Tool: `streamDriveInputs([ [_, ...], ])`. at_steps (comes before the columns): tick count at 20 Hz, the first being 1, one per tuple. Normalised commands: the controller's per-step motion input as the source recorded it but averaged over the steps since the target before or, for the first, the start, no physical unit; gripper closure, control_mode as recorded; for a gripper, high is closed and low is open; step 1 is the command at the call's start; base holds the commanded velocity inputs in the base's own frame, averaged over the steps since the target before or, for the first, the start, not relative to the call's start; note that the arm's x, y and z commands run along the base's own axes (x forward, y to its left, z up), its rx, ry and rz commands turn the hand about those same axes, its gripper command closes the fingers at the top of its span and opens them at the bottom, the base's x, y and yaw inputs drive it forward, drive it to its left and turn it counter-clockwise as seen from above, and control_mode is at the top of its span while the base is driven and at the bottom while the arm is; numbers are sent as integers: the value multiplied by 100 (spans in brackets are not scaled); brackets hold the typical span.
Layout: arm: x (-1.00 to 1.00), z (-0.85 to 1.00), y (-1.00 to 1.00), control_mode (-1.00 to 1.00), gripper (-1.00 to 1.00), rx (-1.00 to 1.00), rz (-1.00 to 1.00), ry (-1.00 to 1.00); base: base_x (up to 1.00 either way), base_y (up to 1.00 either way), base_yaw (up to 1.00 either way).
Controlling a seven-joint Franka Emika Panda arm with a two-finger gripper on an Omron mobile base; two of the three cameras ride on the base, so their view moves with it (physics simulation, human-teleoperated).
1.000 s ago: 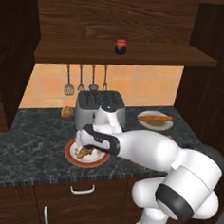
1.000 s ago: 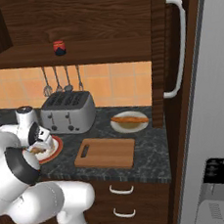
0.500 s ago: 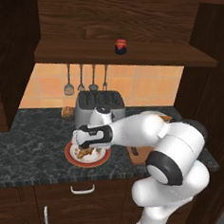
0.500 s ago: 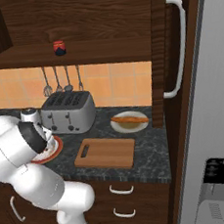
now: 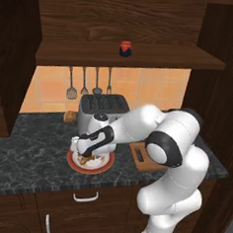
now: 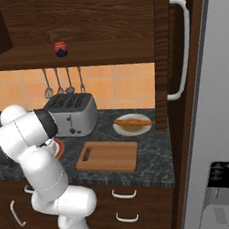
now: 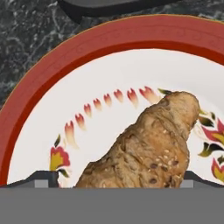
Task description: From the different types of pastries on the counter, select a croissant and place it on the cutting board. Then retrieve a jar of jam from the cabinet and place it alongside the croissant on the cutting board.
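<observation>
Fingers (image 7: 43, 178) low on either side of the croissant (image 7: 148, 144), tips just peeping up at the bottom of the hand view, one each side of the pastry's near end. Straddling it, then, spread wide enough to take its width; whether already pressing on it, cannot tell. Gripper (image 5: 87, 155) pointed down over the plate (image 5: 106, 163), wrist bent hard, presumably to come at the pastry from above rather than shove it across the glaze.

Croissant lying flat on the red-rimmed plate, long axis running up and to the right in the hand view, near the middle of the white floral centre. Placed slantwise to the fingers, so a pinch across the narrow flank looks the likelier hold.

Plate on the worktop (image 5: 31, 151), in front of the toaster (image 5: 103, 107). Board (image 6: 108, 155) well to the right of the plate, bare, slot handle toward the toaster: room for both croissant and jar. Long pastry (image 6: 131, 121) on a second plate behind the board, near the wall.

Jar (image 5: 125, 48) up on the cabinet shelf (image 5: 158, 56), red lid on, untouched. First step not yet done; jar fetch to follow.
</observation>
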Motion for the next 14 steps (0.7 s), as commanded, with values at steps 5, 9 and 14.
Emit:
streamDriveInputs([
  [5, 19, -16, 14, -100, 100, -1, -7, 3, 0, 0, 0],
  [9, 0, 21, -29, -100, 100, 0, -15, 0, 0, 0, 0],
  [14, -7, 14, -31, -100, 100, 0, -11, 0, 0, 0, 0],
])
